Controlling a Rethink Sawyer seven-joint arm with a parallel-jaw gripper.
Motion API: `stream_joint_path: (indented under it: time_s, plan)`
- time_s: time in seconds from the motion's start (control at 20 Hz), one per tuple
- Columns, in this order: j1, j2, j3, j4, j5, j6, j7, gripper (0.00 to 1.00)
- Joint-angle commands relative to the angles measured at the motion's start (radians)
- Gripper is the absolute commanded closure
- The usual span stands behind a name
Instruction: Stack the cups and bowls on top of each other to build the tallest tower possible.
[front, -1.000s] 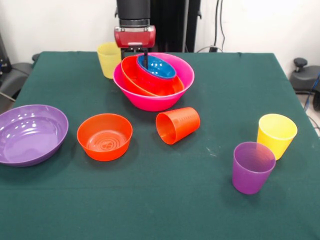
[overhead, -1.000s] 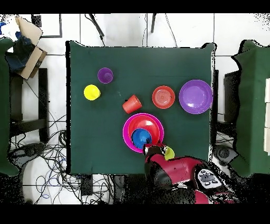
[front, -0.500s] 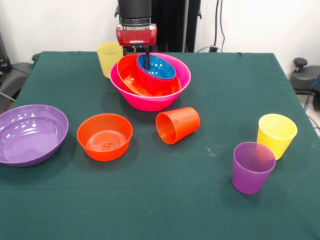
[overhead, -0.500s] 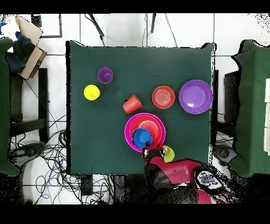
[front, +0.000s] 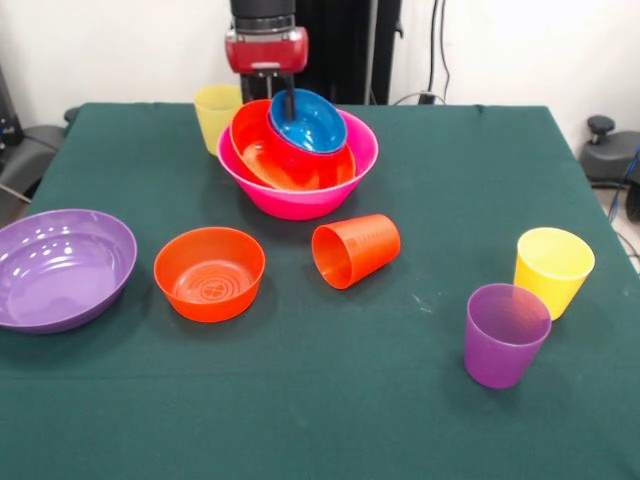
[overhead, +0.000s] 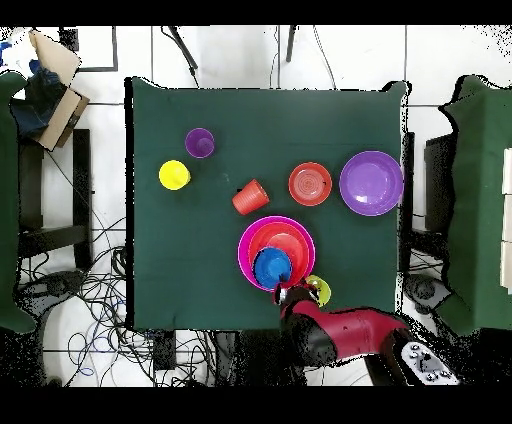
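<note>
The tower is a big pink bowl (front: 300, 200) holding a wide orange bowl (front: 268, 158) and a blue bowl (front: 312, 122), both tipped up on edge. My gripper (front: 288, 108) is shut on the blue bowl's far rim, one finger inside it. From overhead the gripper (overhead: 283, 293) sits at the pink bowl's (overhead: 246, 262) near edge, beside a yellow cup (overhead: 318, 290). On the cloth an orange cup (front: 355, 250) lies on its side. A small orange bowl (front: 209, 273), a wide purple bowl (front: 60, 268), a purple cup (front: 506, 335) and a second yellow cup (front: 553, 270) stand upright.
The yellow cup (front: 212, 112) stands just behind the pink bowl, close to the gripper and the table's far edge. The green cloth (front: 430, 170) runs to the edges on all sides. Chairs and cables ring the table in the overhead view.
The gripper has risen and drawn back toward the robot. The bowl pile slid with it, and the blue and orange bowls tilted up more steeply.
</note>
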Motion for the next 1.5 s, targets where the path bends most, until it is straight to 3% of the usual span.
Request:
stream_joint_path:
  time_s: [0.05, 0.4, 0.95, 1.35, 1.5]
  plan:
    - [-0.125, -0.143, 0.293, 0.073, 0.062, 0.314, -0.164, 0.00]
    - [-0.162, -0.158, 0.371, 0.061, 0.057, 0.373, -0.153, 0.00]
    - [-0.156, -0.157, 0.384, 0.063, 0.019, 0.374, -0.095, 0.00]
    - [-0.097, -0.118, 0.329, 0.044, -0.028, 0.320, -0.031, 0.00]
    - [-0.124, -0.141, 0.359, 0.054, -0.007, 0.346, -0.061, 0.00]
